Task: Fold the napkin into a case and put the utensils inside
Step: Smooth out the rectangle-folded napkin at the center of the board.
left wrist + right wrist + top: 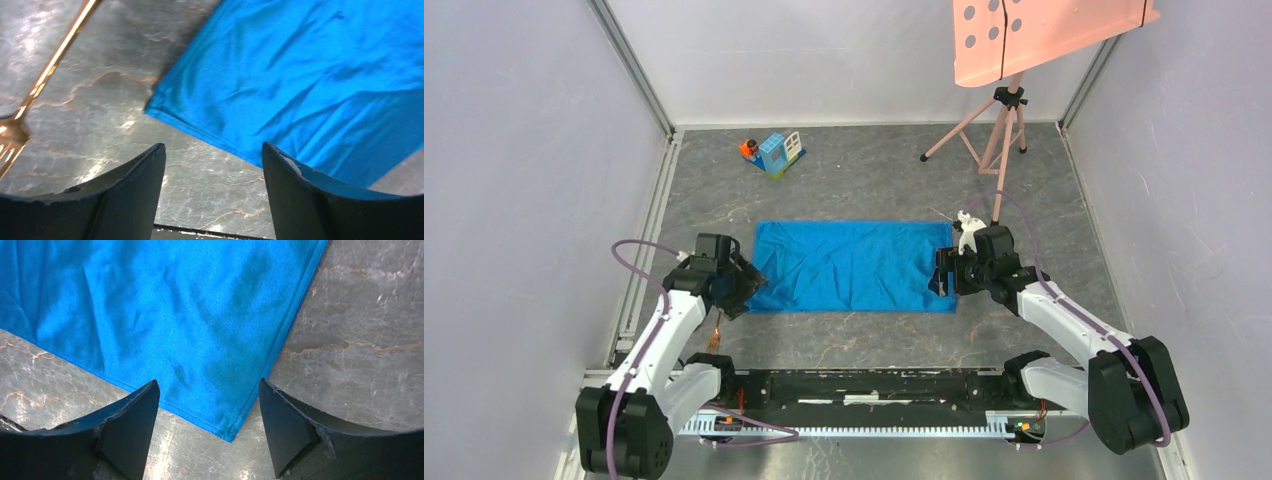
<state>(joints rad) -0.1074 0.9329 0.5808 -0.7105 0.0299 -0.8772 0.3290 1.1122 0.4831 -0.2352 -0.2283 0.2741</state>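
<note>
The bright blue napkin (854,266) lies flat on the grey marbled table (864,180), folded in half, lightly wrinkled. My left gripper (749,290) is open and empty, hovering just off the napkin's near left corner (150,107). My right gripper (941,283) is open and empty, above the near right corner (231,437). A golden-copper fork (35,95) lies on the table left of the napkin, also seen under my left arm in the top view (716,336). The spoon is not in view.
A small blue-and-white toy block house (777,153) with an orange piece stands at the back left. A pink tripod (994,135) holding a pink perforated board (1044,35) stands at the back right. White walls enclose the table.
</note>
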